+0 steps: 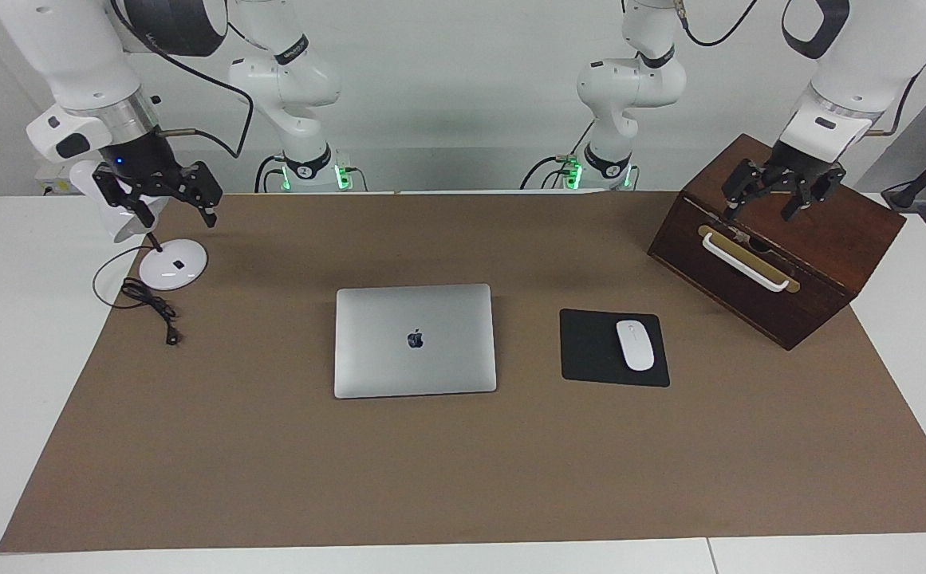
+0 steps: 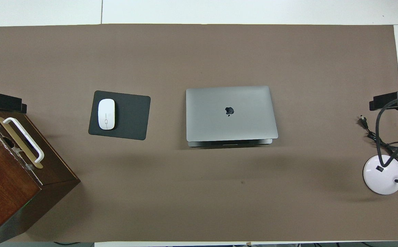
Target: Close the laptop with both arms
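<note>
Both views are bright and evenly lit from overhead, with no harsh glare on the matte brown mat [image 1: 463,462]. Shadows are soft and faint: a pale one spreads beside the wooden box [image 2: 17,178] at the left arm's end of the table, and a thin dark band lies under the laptop [image 2: 231,113] along its edge nearer the robots. Focus is sharp throughout, and the mat's edges look straight into the corners.

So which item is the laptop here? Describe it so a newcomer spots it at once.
On the brown mat, look at the middle: the laptop lies flat there, lid down. Beside it, toward the left arm's end of the table, is a black mouse pad with a white mouse. The laptop is silver-grey, larger than the pad, with a dark apple logo.
</note>
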